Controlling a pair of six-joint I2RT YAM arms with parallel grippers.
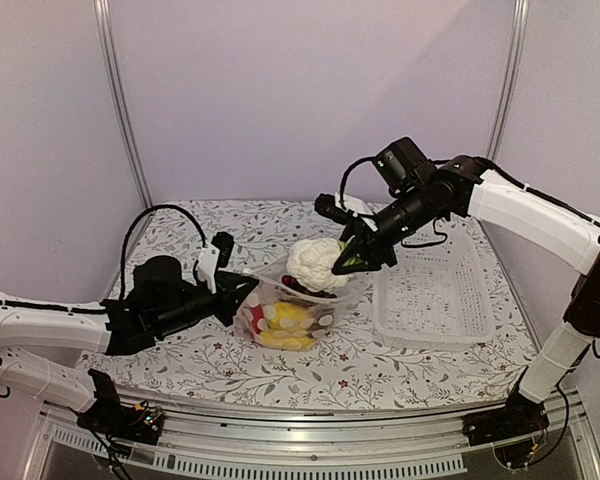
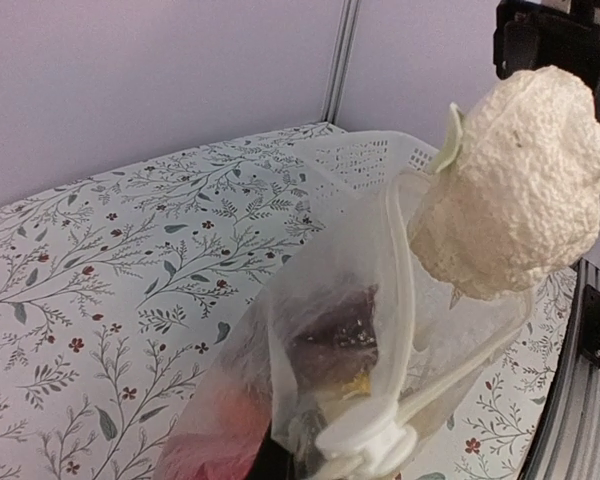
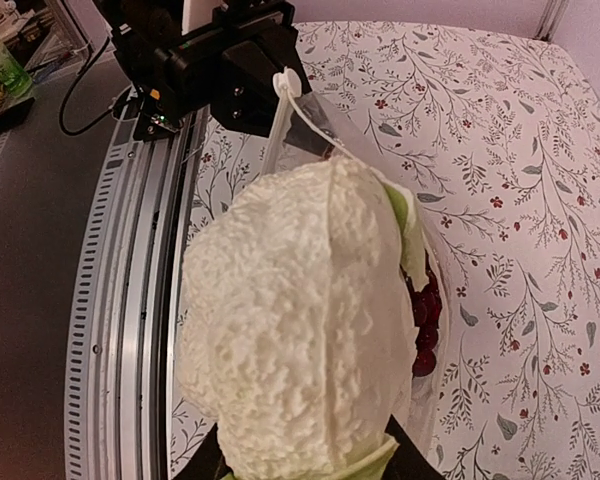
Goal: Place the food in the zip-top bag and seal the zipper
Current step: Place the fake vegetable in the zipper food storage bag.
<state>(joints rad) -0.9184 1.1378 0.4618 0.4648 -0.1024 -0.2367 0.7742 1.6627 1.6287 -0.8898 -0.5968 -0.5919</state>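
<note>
The clear zip-top bag [image 1: 290,312] lies at the table's middle with its mouth held open. Yellow pieces [image 1: 288,318], a red piece and the dark grape bunch [image 3: 423,325] are inside. My left gripper [image 1: 242,292] is shut on the bag's mouth edge at the white zipper slider [image 2: 372,432]. My right gripper [image 1: 352,252] is shut on the white cauliflower [image 1: 316,262] and holds it just above the bag's mouth. The cauliflower fills the right wrist view [image 3: 300,330] and shows in the left wrist view [image 2: 510,185]. The pumpkin is not in view.
A white slotted basket [image 1: 435,290] stands to the right of the bag, under the right arm. The floral tablecloth [image 1: 180,230] covers the table. Metal rails [image 1: 310,455] run along the near edge.
</note>
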